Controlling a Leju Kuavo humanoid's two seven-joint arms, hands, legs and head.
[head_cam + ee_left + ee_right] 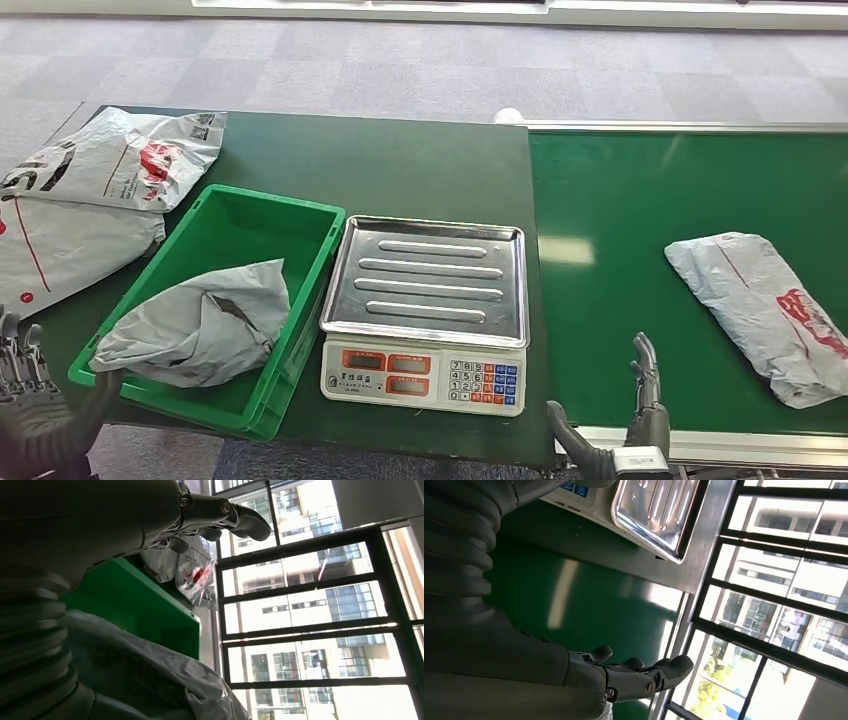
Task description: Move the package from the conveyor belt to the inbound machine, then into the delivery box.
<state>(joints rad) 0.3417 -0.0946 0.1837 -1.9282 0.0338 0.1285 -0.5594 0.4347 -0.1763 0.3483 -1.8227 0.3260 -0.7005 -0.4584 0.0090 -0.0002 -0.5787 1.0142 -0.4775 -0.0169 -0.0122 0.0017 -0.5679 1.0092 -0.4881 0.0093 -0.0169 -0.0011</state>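
A grey package with red print [770, 310] lies on the green conveyor belt [640, 230] at the right. The weighing scale [428, 300], with a bare steel tray, stands mid-table. Left of it the green delivery box [310, 215] holds a crumpled grey package [200, 325], seen close up in the left wrist view [150, 680]. My right hand [620, 430] rises at the belt's near edge, fingers apart and holding nothing, well left of the belt package; its fingers [644, 672] hover over the belt. My left hand [30, 400] stands open beside the box's near left corner, fingers [225, 515] extended.
Two more grey mailer bags [110, 160] lie on the dark green table at the far left, behind the box. The belt's metal rail [700, 440] runs along its near edge. Grey carpet lies beyond the table. Bright windows [310, 630] fill the wrist views' backgrounds.
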